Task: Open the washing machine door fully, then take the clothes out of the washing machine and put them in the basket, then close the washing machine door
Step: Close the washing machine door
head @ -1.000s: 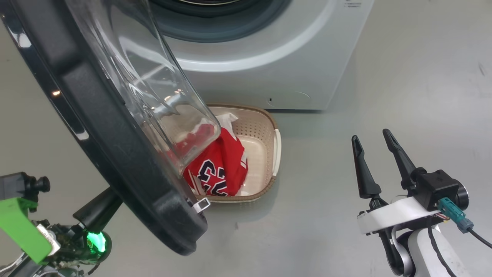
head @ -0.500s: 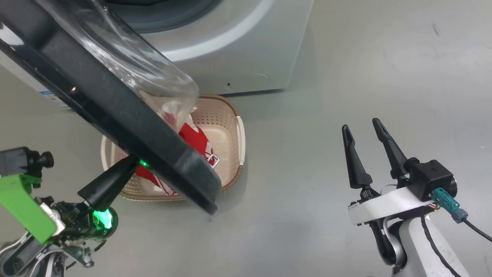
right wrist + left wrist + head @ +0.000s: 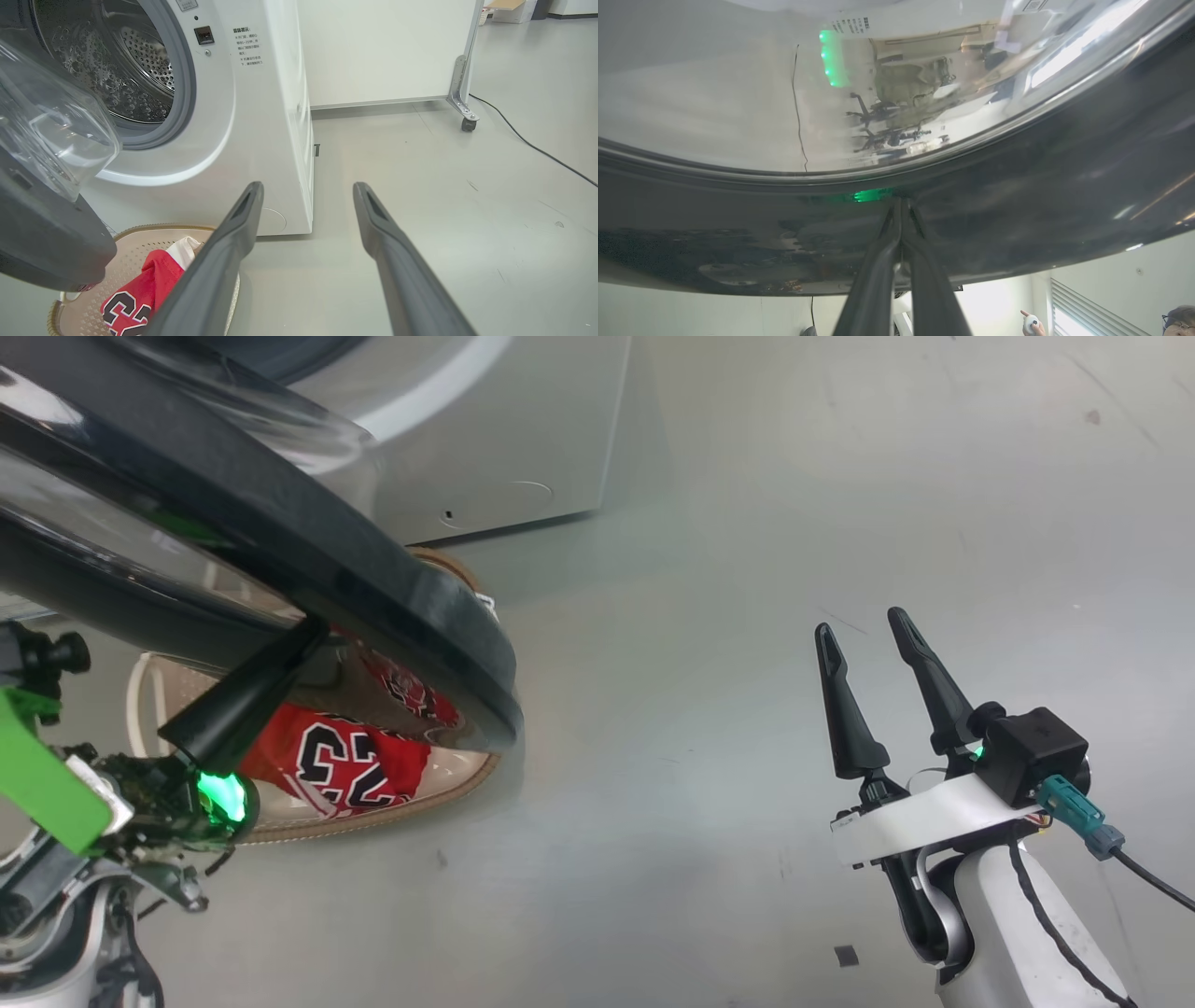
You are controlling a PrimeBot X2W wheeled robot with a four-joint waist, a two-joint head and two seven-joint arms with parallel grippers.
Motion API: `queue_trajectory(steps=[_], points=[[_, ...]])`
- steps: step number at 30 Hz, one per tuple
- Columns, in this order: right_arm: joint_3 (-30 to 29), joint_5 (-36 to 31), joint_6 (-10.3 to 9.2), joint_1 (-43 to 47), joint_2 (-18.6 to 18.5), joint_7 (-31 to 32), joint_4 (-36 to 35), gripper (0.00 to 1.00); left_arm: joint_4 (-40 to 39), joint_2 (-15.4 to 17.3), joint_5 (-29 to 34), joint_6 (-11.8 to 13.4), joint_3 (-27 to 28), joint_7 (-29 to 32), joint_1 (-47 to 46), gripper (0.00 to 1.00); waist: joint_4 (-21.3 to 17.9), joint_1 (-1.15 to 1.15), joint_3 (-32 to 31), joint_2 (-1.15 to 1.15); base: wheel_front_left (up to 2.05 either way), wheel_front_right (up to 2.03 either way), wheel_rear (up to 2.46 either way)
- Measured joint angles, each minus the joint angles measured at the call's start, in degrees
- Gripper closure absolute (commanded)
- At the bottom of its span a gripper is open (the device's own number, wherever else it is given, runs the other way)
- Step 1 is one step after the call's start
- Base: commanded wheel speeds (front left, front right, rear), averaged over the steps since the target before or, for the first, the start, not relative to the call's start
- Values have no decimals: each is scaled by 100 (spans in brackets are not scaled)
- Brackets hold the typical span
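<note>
The glossy black washing machine door [image 3: 373, 579] hangs half-swung across the upper left, over the cream basket [image 3: 373, 817]. My left gripper [image 3: 313, 630] is shut, its tips pressed against the door's black outer rim [image 3: 1017, 186], as the left wrist view [image 3: 900, 203] shows. The red-and-white jersey [image 3: 345, 765] with dark numerals lies in the basket. My right gripper [image 3: 861, 623] stands open over bare floor, holding nothing. The right wrist view has that gripper [image 3: 308, 186], the white washing machine [image 3: 261, 116], its steel drum [image 3: 140, 60], the door's glass bowl [image 3: 51, 135], the basket [image 3: 154, 228] and the jersey [image 3: 140, 294].
Grey floor stretches to the right of the machine. A white wheeled partition [image 3: 462, 107] stands behind, and a black cable [image 3: 528, 144] runs over the floor at the far right. A person's hand [image 3: 1029, 322] shows low in the left wrist view.
The head camera has shifted, so everything sits further left. The door has swung toward the machine with my shut left fingers against its outer side. The right gripper stays open.
</note>
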Motion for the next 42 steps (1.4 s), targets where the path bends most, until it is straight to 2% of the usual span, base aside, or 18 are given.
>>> queue_trajectory(steps=[15, 27, 42], points=[[37, 245, 51, -250, 48, -52, 202, 0, 304, 66, 79, 386, 99, -248, -1077, 100, -589, 0, 418, 0, 0, 0, 0], [22, 350, 52, -402, 90, -68, 247, 0, 665, 123, 133, 645, 259, -514, -1815, 100, -917, 0, 673, 0, 0, 0, 0], [-45, 563, 97, -509, 105, -69, 213, 0, 1354, 127, 469, 756, 297, -878, -2724, 100, -1064, 0, 767, 0, 0, 0, 0]])
